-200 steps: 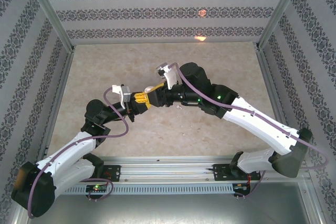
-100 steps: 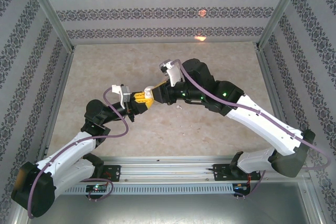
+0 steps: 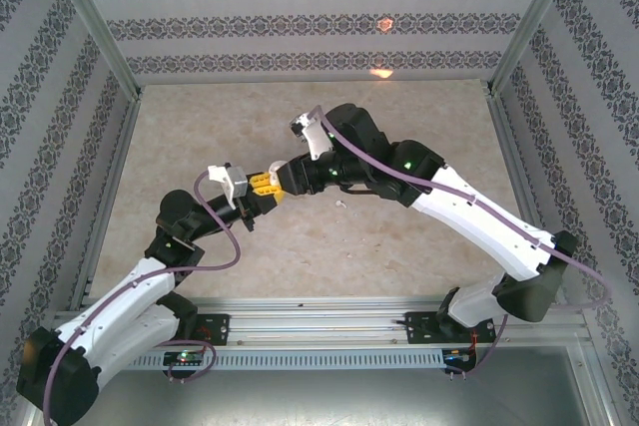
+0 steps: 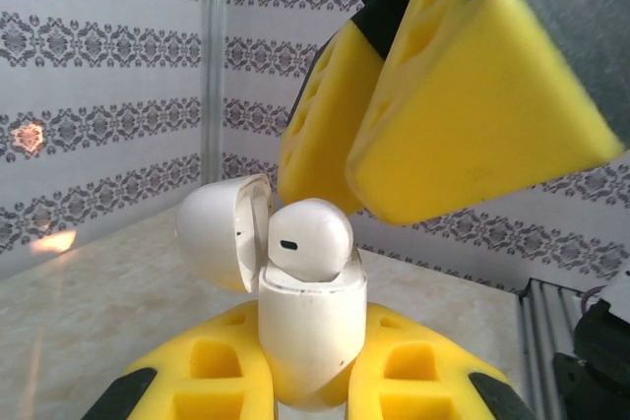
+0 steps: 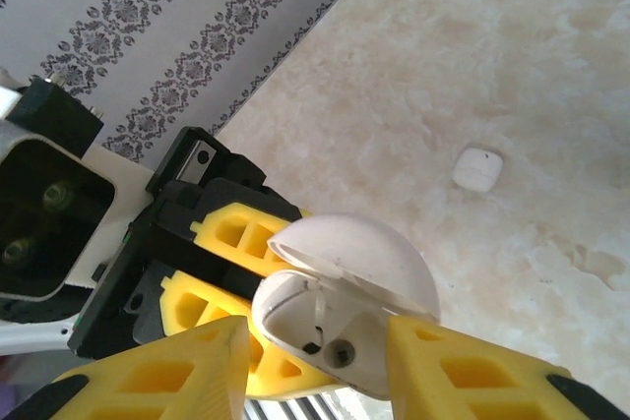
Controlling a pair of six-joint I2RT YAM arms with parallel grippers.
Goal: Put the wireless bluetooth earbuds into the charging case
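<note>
My left gripper (image 4: 310, 366) is shut on the body of the white charging case (image 4: 310, 327) and holds it upright above the table. Its lid (image 4: 212, 233) is swung open to the left. One earbud (image 4: 310, 238) sits in the case with its rounded head sticking out. My right gripper (image 5: 315, 341) is open, its yellow fingers (image 4: 472, 105) close above the open case (image 5: 364, 263). Nothing is between them. A second earbud (image 5: 477, 169) lies loose on the table, just right of the two grippers (image 3: 272, 182) in the top view.
The beige marble-look tabletop (image 3: 399, 117) is ringed by patterned walls and metal posts (image 3: 95, 22). Both arms meet left of the table's centre. The loose earbud (image 3: 339, 204) lies under the right arm's wrist.
The right arm has swung slightly left and turned its gripper a little. The left arm has shifted slightly left with the case still in its grip.
</note>
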